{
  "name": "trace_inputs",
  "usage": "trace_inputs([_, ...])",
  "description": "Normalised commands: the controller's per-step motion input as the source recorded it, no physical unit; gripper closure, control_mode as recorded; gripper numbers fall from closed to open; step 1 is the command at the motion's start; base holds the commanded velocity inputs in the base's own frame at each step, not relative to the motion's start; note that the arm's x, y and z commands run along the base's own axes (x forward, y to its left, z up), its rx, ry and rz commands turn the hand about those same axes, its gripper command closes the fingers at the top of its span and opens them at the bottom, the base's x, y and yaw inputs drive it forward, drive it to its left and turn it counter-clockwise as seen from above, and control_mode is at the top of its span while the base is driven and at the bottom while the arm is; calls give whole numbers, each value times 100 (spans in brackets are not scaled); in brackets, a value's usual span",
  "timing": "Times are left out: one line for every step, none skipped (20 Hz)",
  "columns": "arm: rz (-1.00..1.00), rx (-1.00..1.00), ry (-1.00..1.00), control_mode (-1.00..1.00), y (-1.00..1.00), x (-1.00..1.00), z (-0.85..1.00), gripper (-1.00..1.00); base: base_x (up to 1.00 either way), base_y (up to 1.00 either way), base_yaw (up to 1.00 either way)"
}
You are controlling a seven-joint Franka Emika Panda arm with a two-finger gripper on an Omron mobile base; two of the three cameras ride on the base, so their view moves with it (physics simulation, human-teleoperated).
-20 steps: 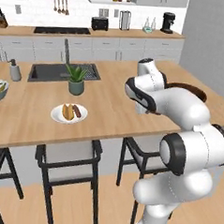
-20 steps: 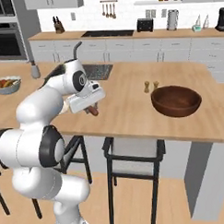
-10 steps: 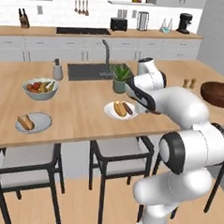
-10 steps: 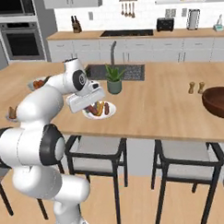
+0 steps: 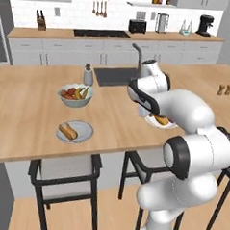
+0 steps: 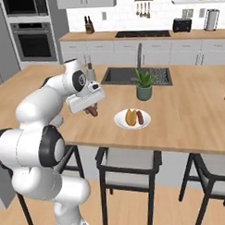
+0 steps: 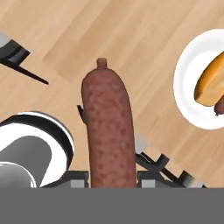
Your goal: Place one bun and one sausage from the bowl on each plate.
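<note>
Hand view: our gripper (image 7: 113,186) is shut on a slim reddish-brown sausage (image 7: 109,127). Base has driven away from the wood bowl; the grey plate w/ only an orange-tan bun (image 5: 67,131) now lies off to the gripper's left, so delivery's next.

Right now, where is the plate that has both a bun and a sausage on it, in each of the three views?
Left base view: the plate is right of centre, partly behind the white arm.
Right base view: the plate is near the centre, in front of the potted plant.
Hand view: the plate is at the right edge, cut off.
Shared landmark: the bun lying on it.
</note>
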Motion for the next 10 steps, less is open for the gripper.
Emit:
trace_inputs([0, 0, 0, 100, 0, 0, 0, 100, 34, 49, 2])
trace_inputs([0, 0, 0, 100, 0, 0, 0, 100, 29, 48, 1])
trace_inputs([0, 0, 0, 100, 0, 0, 0, 100, 20, 47, 1])
trace_inputs([0, 0, 0, 100, 0, 0, 0, 100, 9, 51, 0])
trace_inputs([0, 0, 0, 100, 0, 0, 0, 100, 0, 55, 0])
trace_inputs([0, 0, 0, 100, 0, 0, 0, 100, 0, 62, 0])
trace_inputs([0, 0, 0, 100, 0, 0, 0, 100, 8, 71, 0])
trace_inputs([0, 0, 0, 100, 0, 0, 0, 100, 13, 74, 0])
trace_inputs([0, 0, 0, 100, 0, 0, 0, 100, 15, 74, 0])
trace_inputs([0, 0, 0, 100, 0, 0, 0, 100, 24, 71, 1])
